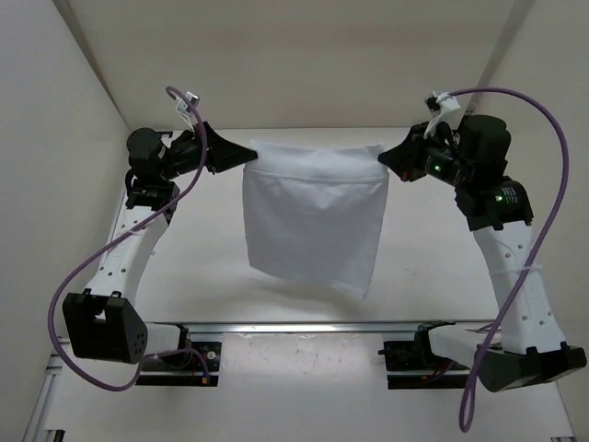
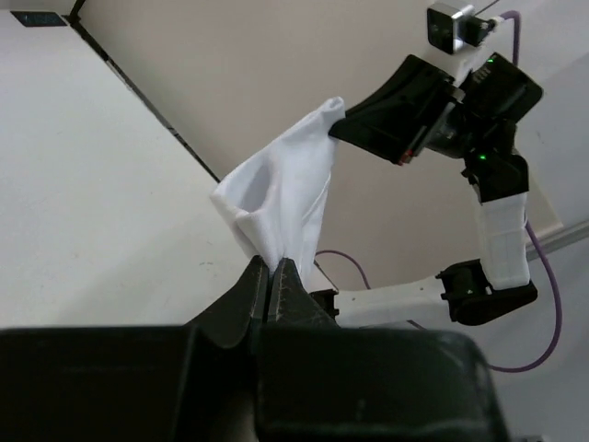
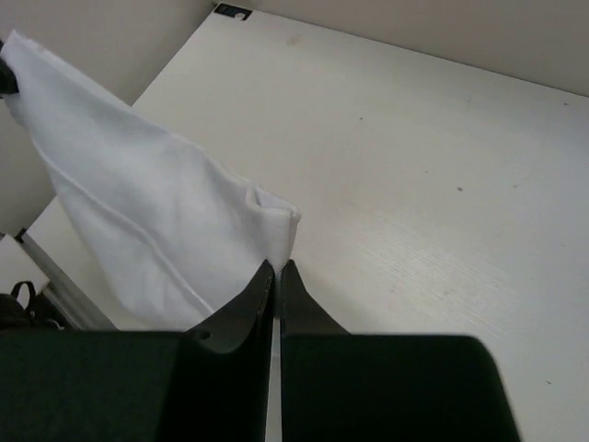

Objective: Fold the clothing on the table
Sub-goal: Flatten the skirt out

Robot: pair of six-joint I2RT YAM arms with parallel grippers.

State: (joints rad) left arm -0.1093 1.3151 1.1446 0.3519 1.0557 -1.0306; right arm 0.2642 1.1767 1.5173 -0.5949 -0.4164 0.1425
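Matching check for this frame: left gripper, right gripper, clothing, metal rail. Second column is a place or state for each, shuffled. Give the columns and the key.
Column one
1. left gripper
2. right gripper
3. clothing
4. metal rail

Column two
A. hangs spread out between the two grippers
B. shut on the top corner of the fabric at the left of the top view
C. runs along the near edge of the table
D. shut on the top corner of the fabric at the right of the top view

Pairs: 1-B, 2-D, 3-A, 4-C
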